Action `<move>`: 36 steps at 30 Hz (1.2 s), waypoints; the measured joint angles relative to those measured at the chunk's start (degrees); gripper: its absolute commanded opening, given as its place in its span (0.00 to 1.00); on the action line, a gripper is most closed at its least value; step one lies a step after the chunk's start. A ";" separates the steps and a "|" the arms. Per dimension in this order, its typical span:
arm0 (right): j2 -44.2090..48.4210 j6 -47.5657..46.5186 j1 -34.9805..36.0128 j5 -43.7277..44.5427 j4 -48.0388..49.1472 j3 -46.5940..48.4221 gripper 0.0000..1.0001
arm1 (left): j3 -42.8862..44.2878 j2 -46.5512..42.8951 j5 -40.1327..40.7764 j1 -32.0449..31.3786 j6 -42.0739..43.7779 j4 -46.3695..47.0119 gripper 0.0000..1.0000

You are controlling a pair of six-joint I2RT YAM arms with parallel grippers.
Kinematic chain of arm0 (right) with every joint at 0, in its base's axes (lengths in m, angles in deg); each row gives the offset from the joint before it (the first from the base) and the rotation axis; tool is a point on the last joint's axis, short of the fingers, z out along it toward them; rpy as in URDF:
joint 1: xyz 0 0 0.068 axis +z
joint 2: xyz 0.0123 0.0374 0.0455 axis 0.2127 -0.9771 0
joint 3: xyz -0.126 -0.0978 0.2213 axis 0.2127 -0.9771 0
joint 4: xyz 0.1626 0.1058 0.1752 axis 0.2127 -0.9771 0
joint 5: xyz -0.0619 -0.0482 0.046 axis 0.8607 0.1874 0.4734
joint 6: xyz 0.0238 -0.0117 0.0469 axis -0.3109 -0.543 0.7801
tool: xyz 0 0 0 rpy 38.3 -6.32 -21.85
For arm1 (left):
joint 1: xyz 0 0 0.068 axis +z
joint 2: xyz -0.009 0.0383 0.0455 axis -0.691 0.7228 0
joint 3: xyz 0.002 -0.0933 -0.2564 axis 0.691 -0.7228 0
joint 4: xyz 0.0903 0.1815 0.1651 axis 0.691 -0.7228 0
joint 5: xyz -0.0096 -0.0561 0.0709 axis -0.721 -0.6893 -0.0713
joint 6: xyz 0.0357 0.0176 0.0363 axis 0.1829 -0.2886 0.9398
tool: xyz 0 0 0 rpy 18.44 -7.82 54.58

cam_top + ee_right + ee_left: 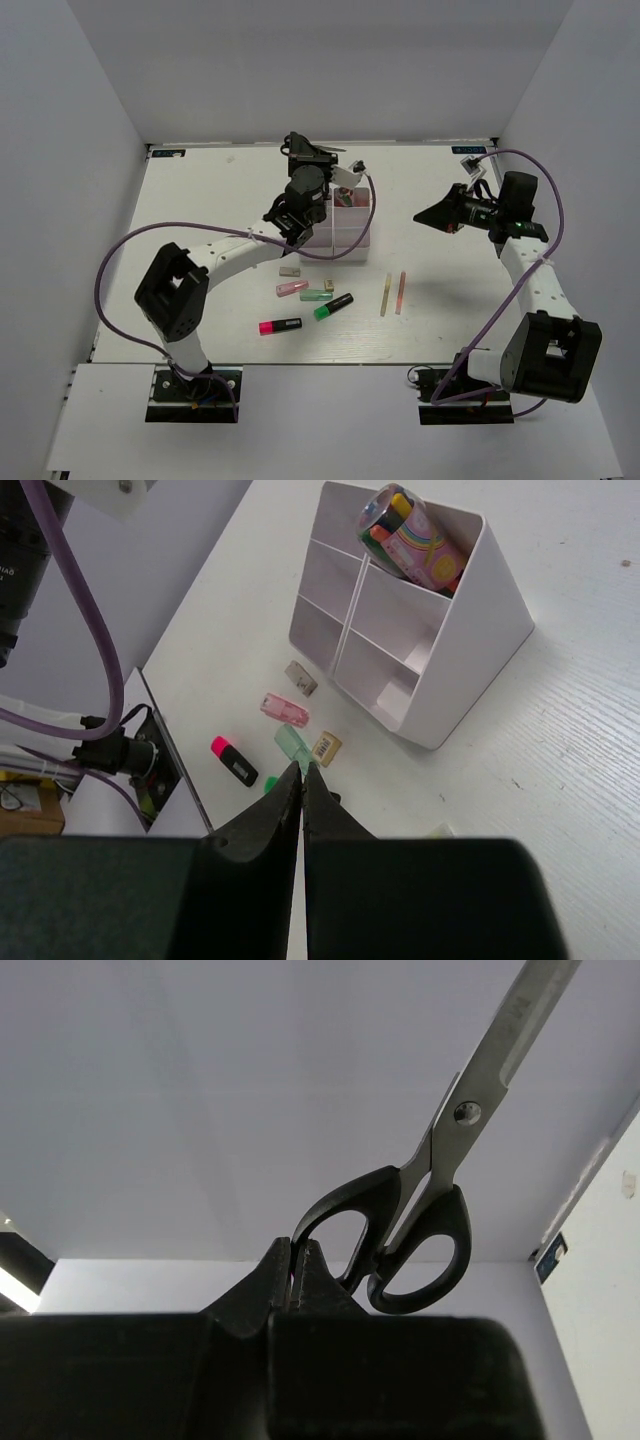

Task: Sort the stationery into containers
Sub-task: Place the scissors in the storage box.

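My left gripper [298, 150] is raised over the far end of the white containers [345, 228] and is shut on a black handle loop of the scissors [430, 1220], whose blades point up and away. The left wrist view shows the jaws [297, 1245] clamped on the loop. My right gripper [422, 214] is shut and empty, held above the table right of the containers [400, 650]. A fat pink tube [412, 535] lies in a far bin. On the table lie a pink highlighter [280, 326], a green highlighter [333, 306], pastel markers [292, 288] and two thin sticks [393, 293].
Two tiny erasers [290, 271] [329, 285] lie near the markers; they show in the right wrist view [300, 678] [326, 748]. White walls enclose the table on three sides. The left arm's purple cable [120, 250] loops over the left side.
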 measured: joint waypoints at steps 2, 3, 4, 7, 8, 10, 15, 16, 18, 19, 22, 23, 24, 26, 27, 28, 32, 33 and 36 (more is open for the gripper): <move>-0.28 0.52 -0.24 -0.13 0.37 0.00 0.05 | -2.23 -1.70 -0.46 0.39 0.76 0.46 0.00; -0.44 0.87 -0.42 -0.22 0.68 0.00 0.05 | -3.56 -2.71 -0.59 0.66 0.83 0.42 0.00; -0.61 1.22 -0.50 -0.35 0.92 0.00 0.05 | -4.98 -3.82 -0.68 0.85 0.83 0.24 0.00; -1.20 1.97 -0.70 -0.92 1.11 0.00 0.05 | -8.22 -6.47 -0.76 1.62 -0.02 -1.18 0.00; -1.38 2.23 -0.79 -1.18 1.11 0.00 0.05 | -8.85 -7.04 -0.76 1.95 -0.68 -1.95 0.00; -1.51 2.64 -1.09 -1.36 1.09 0.00 0.05 | -9.77 -7.76 -0.79 2.58 -2.16 -3.72 0.00; -1.51 3.08 -1.73 -1.79 1.29 0.00 0.05 | -11.67 -8.31 -1.27 4.09 -5.62 -8.31 0.00; -1.51 3.13 -1.81 -1.92 1.31 0.00 0.05 | -11.89 -8.31 -1.64 4.33 -6.29 -9.64 0.00; -1.51 3.17 -1.99 -2.14 1.33 0.00 0.05 | -12.35 -8.31 -1.86 4.74 -6.73 -10.58 0.00; -1.51 3.21 -2.05 -2.27 1.38 0.00 0.05 | -12.50 -8.31 -1.99 4.83 -6.88 -11.21 0.00; -1.51 3.45 -2.23 -2.67 1.44 0.00 0.05 | -13.03 -8.31 -3.17 4.85 -7.32 -12.83 0.00; -1.51 3.58 -2.32 -2.80 1.44 0.00 0.05 | -13.16 -8.31 -3.45 4.85 -7.52 -13.51 0.00; -1.51 3.80 -2.43 -2.82 1.46 0.00 0.05 | -13.22 -8.31 -3.76 4.83 -7.69 -14.29 0.00; -1.51 4.02 -2.47 -2.91 1.49 0.00 0.05 | -13.22 -8.31 -4.44 4.85 -7.98 -15.58 0.00; -1.51 4.13 -2.47 -2.99 1.49 0.00 0.05 | -13.22 -8.31 -4.63 4.83 -8.15 -16.04 0.00; -1.51 4.22 -2.47 -3.08 1.51 0.00 0.05 | -13.22 -8.28 -4.85 4.83 -8.33 -16.46 0.00; -1.51 4.33 -3.02 -3.45 1.51 0.00 0.05 | -13.14 -7.52 -5.25 4.83 -8.76 -17.62 0.00; -1.51 4.42 -3.17 -3.56 1.53 0.00 0.06 | -13.07 -7.15 -5.40 4.81 -8.83 -17.88 0.00; -1.51 4.70 -3.52 -4.00 1.79 0.00 0.06 | -12.50 -5.53 -5.92 4.74 -9.03 -18.56 0.00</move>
